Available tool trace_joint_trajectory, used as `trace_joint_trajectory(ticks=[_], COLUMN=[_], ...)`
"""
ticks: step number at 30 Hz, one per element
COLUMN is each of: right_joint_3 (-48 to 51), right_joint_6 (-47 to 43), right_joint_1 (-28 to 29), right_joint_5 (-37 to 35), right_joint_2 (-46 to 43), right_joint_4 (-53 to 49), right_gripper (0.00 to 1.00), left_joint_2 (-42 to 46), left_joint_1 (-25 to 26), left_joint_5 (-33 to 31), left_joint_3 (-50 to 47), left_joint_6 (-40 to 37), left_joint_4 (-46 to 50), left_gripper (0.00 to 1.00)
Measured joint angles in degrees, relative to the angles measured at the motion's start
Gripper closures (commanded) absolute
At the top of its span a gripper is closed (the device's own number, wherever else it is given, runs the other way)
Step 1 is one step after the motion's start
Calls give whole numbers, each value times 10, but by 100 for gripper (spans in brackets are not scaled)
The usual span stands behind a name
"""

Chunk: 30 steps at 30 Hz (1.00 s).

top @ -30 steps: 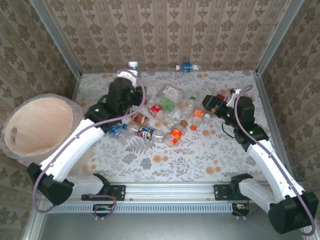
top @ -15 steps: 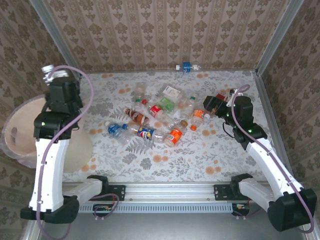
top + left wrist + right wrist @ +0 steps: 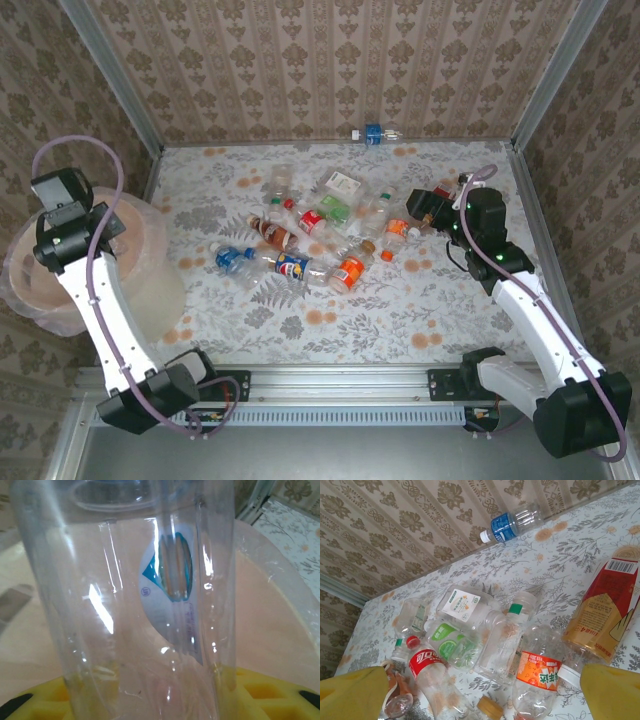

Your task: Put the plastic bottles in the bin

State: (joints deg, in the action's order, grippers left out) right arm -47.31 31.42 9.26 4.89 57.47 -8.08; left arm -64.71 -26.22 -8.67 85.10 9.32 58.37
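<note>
bin [image 3: 155,285] left of table [image 3: 400,310]; bottles [image 3: 293,266] clustered mid-table, lone bottle [image 3: 375,133] by far wall [image 3: 300,70]

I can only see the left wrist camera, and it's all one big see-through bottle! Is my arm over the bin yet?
Observer: Yes. The top camera shows your left gripper above the opening of the large round peach-beige bin, holding that clear plastic bottle.
Operator: Are there more bottles to get?
Observer: Lots. A heap of small clear plastic bottles lies mid-table, and one blue-labelled bottle lies alone by the far wall.
Operator: What's my other arm doing?
Observer: The right gripper is open, raised at the heap's right end, with an orange-labelled, orange-capped bottle just ahead of it.
</note>
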Motion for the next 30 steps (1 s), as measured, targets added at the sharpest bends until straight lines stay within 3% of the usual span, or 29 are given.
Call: trace_joint_trajectory(ticks=[7, 10, 23, 30], right_joint_3=[0, 0, 0, 6], right_joint_6=[0, 0, 0, 3], right_joint_1=[0, 0, 0, 0], right_joint_5=[-2, -2, -5, -40], right_joint_2=[0, 0, 0, 10], right_joint_4=[1, 1, 1, 1], right_gripper=[0, 0, 0, 0], left_joint_2=[-18, -18, -8, 29], left_joint_1=[-19, -24, -25, -27], left_joint_5=[66, 84, 131, 136], left_joint_3=[-37, -62, -113, -113], left_joint_6=[30, 49, 120, 128], left_joint_4=[-48, -67, -119, -122], left_gripper=[44, 35, 26, 15])
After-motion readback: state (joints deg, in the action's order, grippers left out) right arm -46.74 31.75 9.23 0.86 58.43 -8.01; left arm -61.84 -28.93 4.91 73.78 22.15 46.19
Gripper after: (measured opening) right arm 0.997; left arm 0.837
